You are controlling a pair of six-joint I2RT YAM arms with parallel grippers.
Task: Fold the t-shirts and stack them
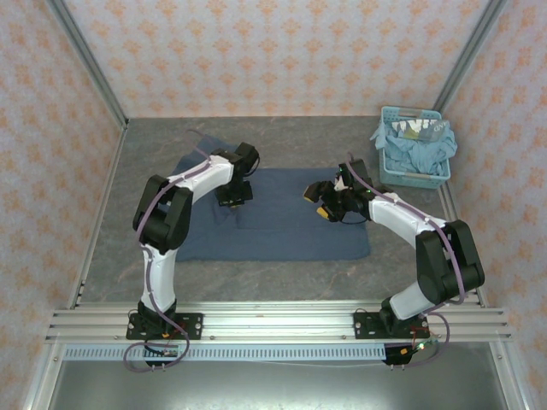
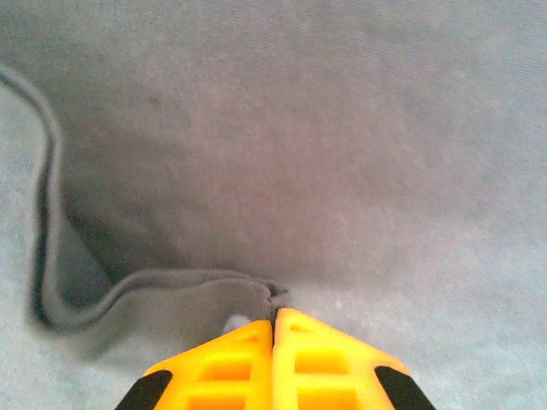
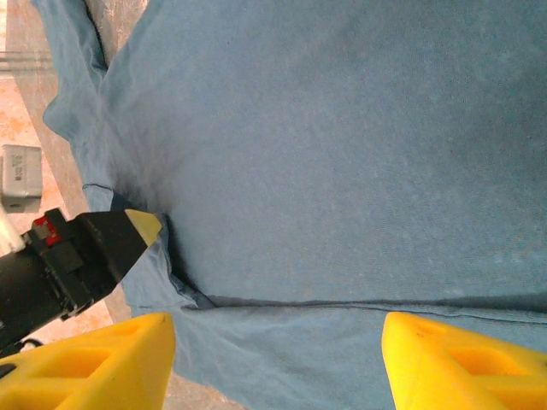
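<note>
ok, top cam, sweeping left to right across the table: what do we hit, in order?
left gripper → right gripper → light-blue basket. The dark t-shirt spreads under both grippers, so it is left out of the order.

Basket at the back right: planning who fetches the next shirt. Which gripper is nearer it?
Right. The right gripper hangs open over the spread t-shirt, left of the basket; the left gripper pinches its fabric farther left.
</note>
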